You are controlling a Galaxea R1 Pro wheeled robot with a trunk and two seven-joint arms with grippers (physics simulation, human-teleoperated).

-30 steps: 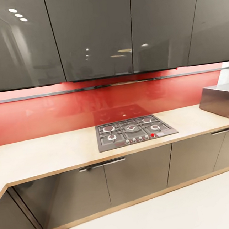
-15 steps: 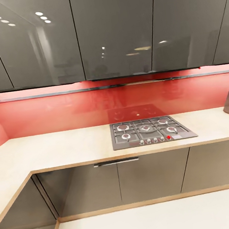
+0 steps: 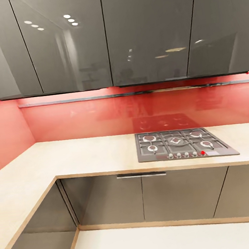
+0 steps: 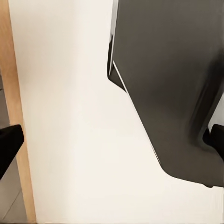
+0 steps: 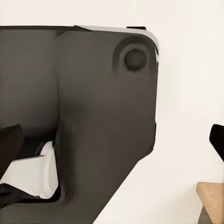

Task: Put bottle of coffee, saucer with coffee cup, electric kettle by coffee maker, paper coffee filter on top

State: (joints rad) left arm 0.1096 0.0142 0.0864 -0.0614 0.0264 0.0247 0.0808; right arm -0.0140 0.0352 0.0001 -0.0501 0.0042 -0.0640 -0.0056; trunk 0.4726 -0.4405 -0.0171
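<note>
Since a second ago the camera swings left: the hob sits further right in the head view, the microwave is out of frame, and the corner of the L-shaped surface is in sight. Dark glossy cabinets hang above a red backsplash. Surface near the hob is bare. Left hand stands wide over the pale floor. Right hand likewise wide, holding nothing, beside the robot's dark base.
</note>
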